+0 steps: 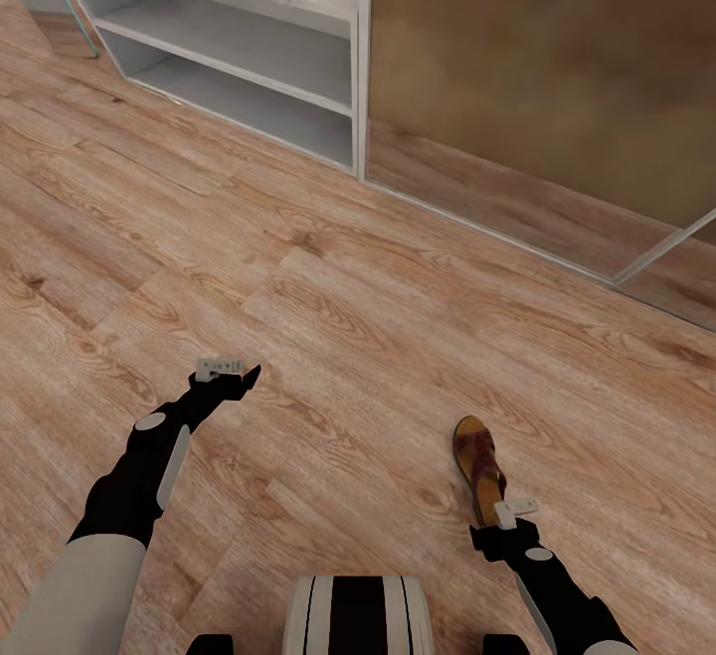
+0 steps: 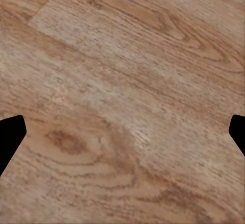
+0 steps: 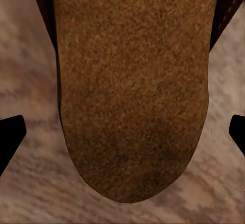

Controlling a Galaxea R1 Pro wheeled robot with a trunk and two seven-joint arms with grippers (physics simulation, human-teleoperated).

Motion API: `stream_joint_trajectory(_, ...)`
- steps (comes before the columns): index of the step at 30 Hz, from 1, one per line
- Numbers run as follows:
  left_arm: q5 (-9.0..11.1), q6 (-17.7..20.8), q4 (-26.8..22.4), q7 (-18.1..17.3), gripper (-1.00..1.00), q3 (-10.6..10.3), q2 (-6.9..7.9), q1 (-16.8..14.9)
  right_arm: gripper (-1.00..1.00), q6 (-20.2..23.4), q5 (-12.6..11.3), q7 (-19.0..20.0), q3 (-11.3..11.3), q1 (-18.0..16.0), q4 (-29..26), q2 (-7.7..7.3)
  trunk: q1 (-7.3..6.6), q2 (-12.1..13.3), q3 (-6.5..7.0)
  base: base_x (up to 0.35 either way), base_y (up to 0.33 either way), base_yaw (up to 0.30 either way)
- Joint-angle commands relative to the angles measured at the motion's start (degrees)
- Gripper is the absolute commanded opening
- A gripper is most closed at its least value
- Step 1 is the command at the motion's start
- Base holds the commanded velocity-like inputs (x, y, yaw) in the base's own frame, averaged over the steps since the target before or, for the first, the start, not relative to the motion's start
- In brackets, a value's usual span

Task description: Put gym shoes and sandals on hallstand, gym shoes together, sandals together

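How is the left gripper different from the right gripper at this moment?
The left gripper hangs over bare corridor floor, while the right gripper hangs over the heel end of a sandal. The left gripper has only wood grain between its fingertips; the right gripper has the tan footbed. Both are open.

We see the corridor floor, light brown wood-grain planks, filling most of the head view. One sandal lies directly on it at the lower right of the frame, dark brown straps over a tan footbed, lengthwise up the picture. In the right wrist view we see its tan footbed close up, rounded end over the planks. At the upper left of the head view a pale grey-white shelf unit stands on the floor, two low open shelves under a flat top. In the left wrist view we see bare planks.
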Motion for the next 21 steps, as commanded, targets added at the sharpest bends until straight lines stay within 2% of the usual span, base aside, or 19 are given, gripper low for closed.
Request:
stream_joint_trajectory(1, -0.1, 0.4, -0.1, -0.4, 1.0, 0.1, 0.0, 0.0, -1.0, 0.3, 0.6, 0.3, -0.2, 0.0, -0.1, 0.0, -0.01, 0.0, -0.03, 0.002, 0.0, 0.0)
stream_joint_trajectory(21, -0.4, 0.5, 0.0, -0.3, 1.0, 0.2, 0.01, 0.0, -1.0, 0.3, 0.6, 0.3, -0.2, 0.0, -0.1, -0.02, -0.01, 0.0, -0.03, 0.0, 0.0, 0.0)
